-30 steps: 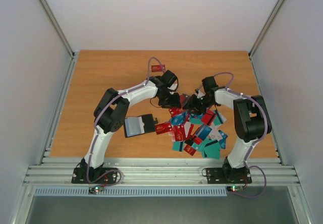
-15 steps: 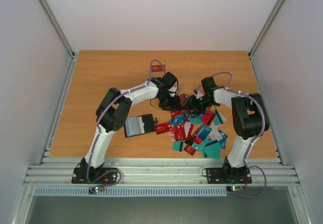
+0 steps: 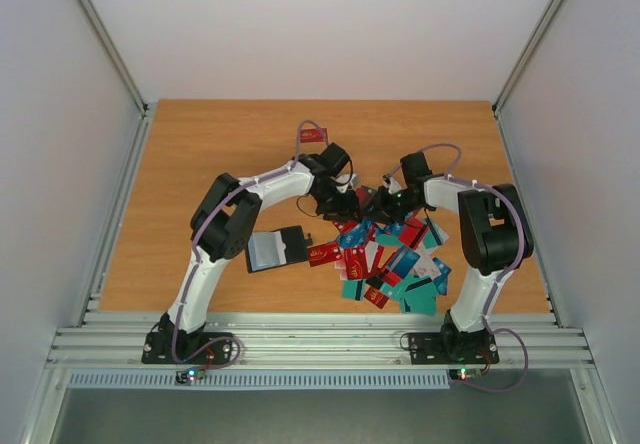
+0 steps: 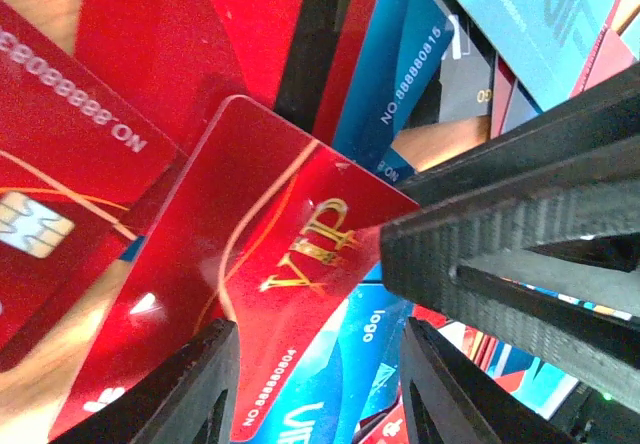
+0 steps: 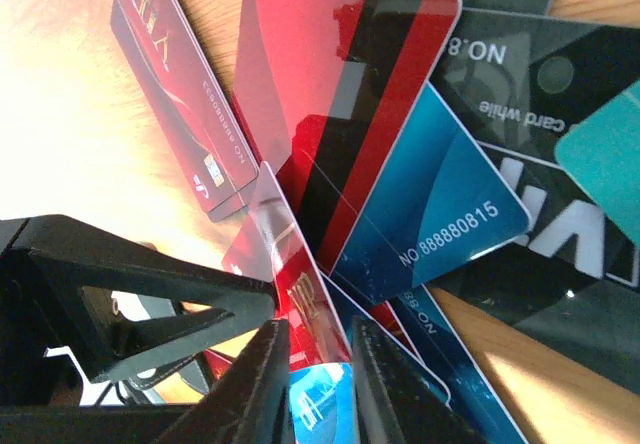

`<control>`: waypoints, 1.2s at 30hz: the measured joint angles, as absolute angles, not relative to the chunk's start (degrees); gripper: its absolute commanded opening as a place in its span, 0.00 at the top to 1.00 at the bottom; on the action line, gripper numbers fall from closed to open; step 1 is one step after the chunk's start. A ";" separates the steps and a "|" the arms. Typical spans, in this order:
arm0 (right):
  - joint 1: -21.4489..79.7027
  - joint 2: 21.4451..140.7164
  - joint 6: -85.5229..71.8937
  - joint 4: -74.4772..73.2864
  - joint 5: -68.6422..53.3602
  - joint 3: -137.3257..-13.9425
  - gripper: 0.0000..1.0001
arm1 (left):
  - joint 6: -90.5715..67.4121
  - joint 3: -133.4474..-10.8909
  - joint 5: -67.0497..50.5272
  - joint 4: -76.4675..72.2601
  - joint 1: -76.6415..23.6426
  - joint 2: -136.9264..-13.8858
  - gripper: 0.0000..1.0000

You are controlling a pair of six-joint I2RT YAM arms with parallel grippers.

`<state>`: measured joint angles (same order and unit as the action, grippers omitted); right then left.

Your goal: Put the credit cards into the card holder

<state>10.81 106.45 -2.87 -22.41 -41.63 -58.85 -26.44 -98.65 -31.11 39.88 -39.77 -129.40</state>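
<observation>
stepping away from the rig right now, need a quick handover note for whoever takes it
Left gripper: jaws apart, straddling a tilted red VIP card.
Right gripper: jaws narrow around that card's edge; firm grip unclear.
Card holder: open on the table, left of the pile, no gripper on it.
Credit cards: loose heap.
Done: no card clearly in the holder.
Left: secure this card, slot it, then the rest.

The red VIP card (image 4: 270, 254) is cut off below, its corner hidden behind a black finger (image 4: 500, 254).
</observation>
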 measured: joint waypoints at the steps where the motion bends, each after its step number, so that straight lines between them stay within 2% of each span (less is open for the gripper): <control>1: 10.81 106.54 -3.01 -21.87 -41.93 -58.67 0.84 | -26.41 -98.56 -31.57 39.75 -39.79 -129.40 0.54; 9: 10.81 108.22 -4.23 -17.67 -43.75 -57.30 0.98 | -26.41 -98.26 -34.85 38.94 -39.81 -129.71 0.54; 17: 10.79 108.92 -4.27 -15.75 -45.82 -56.66 0.99 | -26.55 -95.37 -37.10 36.25 -39.35 -128.31 0.54; 27: 10.83 108.75 -4.19 -14.06 -48.16 -55.29 0.99 | -28.21 -87.46 -36.18 35.53 -34.54 -116.40 0.48; 36: 10.83 104.79 -4.19 -14.66 -49.84 -54.30 0.99 | -25.15 -83.90 -35.16 36.16 -29.26 -108.75 0.46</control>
